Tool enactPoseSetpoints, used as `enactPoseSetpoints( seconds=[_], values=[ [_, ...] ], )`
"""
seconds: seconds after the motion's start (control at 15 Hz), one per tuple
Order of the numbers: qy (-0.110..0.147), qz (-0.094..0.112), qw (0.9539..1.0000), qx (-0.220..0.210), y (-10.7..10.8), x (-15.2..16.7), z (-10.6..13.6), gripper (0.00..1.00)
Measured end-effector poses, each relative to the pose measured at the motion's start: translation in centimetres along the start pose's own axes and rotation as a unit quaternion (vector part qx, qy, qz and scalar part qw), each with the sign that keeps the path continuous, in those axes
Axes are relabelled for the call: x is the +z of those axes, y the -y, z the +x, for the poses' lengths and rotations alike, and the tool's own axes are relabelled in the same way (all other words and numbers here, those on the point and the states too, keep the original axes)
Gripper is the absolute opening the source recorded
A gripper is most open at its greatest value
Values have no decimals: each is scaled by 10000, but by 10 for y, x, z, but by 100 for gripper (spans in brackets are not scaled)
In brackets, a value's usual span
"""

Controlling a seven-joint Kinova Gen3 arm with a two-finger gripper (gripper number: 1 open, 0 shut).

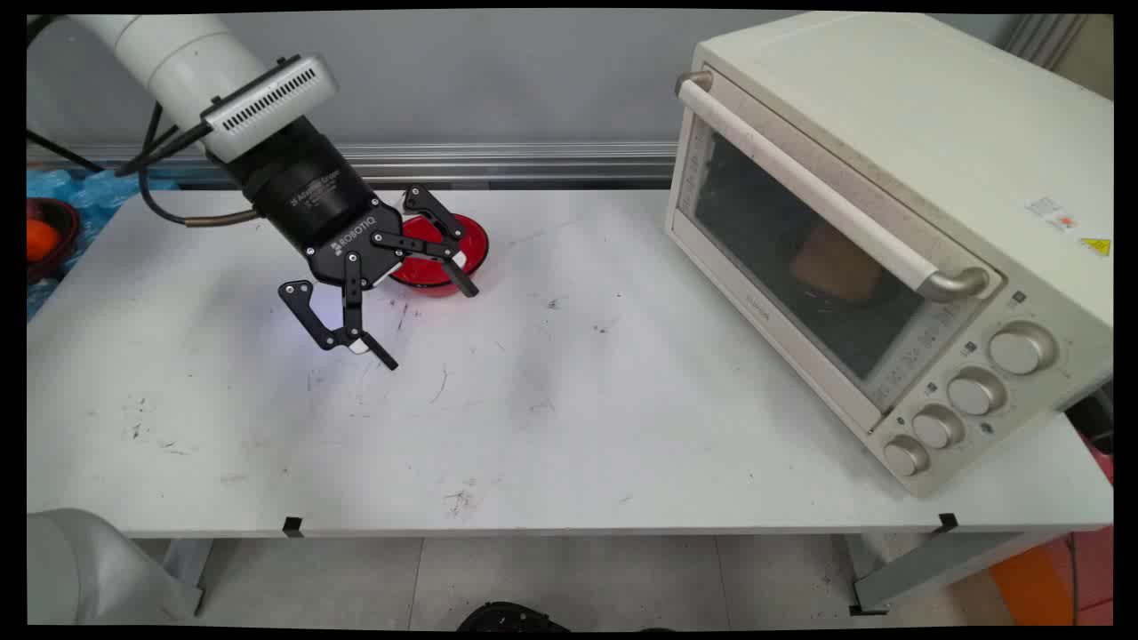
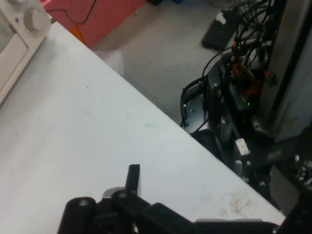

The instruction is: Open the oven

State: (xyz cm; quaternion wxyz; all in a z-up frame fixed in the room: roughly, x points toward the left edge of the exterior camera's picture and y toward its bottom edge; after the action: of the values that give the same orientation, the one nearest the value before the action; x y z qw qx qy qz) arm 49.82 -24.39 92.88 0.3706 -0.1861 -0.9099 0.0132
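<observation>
My black two-finger gripper [image 1: 429,324] hangs low over the left part of the white table [image 1: 622,427], tilted toward the right, and stands open with nothing between its fingers. Just behind it a red bowl [image 1: 462,244] rests on the table, partly hidden by the far finger. A cream toaster oven [image 1: 898,222] stands at the right with its door shut; something brown shows dimly through the glass. In the hand view one finger [image 2: 133,178] rises over the bare tabletop [image 2: 73,136], and the oven's corner with a knob [image 2: 35,18] sits at the top left.
A dark bowl holding an orange fruit [image 1: 40,238] lies at the far left beyond the table edge. The hand view shows the table's edge running diagonally, with floor, cables and equipment [image 2: 239,83] past it.
</observation>
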Motion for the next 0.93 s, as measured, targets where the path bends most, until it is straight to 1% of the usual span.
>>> enactPoseSetpoints(
  seconds=[0.07,0.2,0.33,0.47,0.6,0.73,0.93],
  values=[
    [-35,0,10000,-36,1,-1,1,100],
    [-139,62,9996,-231,5,-3,5,100],
    [-221,167,9986,-458,9,-6,7,100],
    [-326,307,9961,-754,15,-9,11,100],
    [-428,450,9924,-1065,22,-12,16,100],
    [-513,602,9876,-1358,28,-15,22,100],
    [-635,911,9757,-1887,41,-21,39,100]
  ],
)
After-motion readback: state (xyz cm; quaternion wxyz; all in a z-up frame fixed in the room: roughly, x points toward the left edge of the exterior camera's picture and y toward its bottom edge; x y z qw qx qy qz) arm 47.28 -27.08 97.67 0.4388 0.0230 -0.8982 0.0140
